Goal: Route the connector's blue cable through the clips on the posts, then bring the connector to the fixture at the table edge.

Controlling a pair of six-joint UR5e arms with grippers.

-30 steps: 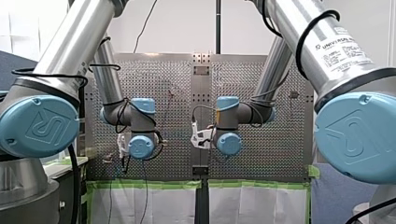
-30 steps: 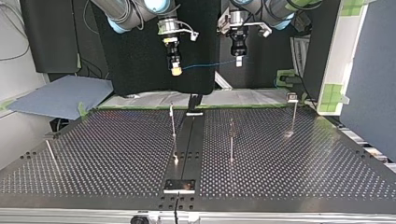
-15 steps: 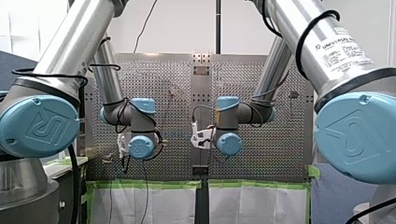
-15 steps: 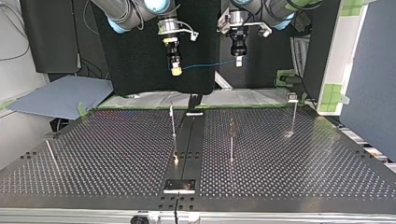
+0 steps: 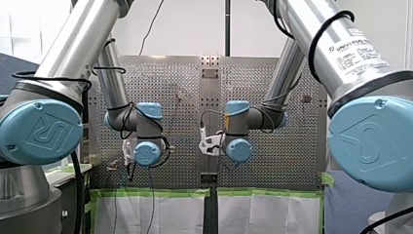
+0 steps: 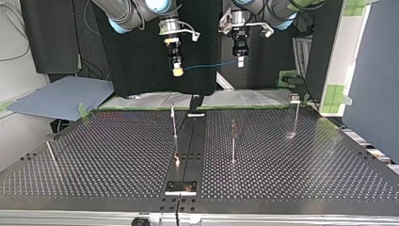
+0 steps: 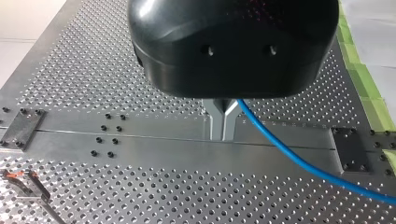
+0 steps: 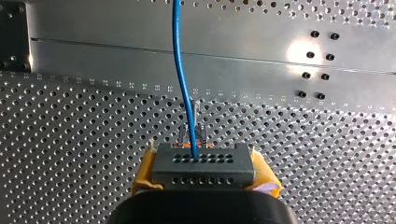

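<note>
Nothing is seen to have moved since a second ago: both arms are still held high over the far edge of the table (image 6: 94, 155). At the top view's left, a thin slanted rod (image 6: 51, 154) is seen near the table's side edge. Next along, my right gripper (image 6: 177, 71) is pointed downward, and the connector (image 8: 203, 164), a dark grey block with rows of small holes, is pinched between its yellow pads (image 8: 145, 170). From the connector's face the blue cable (image 6: 211, 65) is carried through the air to my left gripper (image 6: 240, 62), whose metal fingers (image 7: 215, 122) are pressed together on it. Past them the cable is seen running off sideways above the table.

Lower down, three posts are set on the table: the first post (image 6: 174, 123) just left of the central rail (image 6: 190, 141), the second post (image 6: 233, 141) right of it, and the third post (image 6: 296, 115) toward the far right corner. The cable is kept well above all three. A joining plate is seen on the rail at the near edge, well apart from the connector.
</note>
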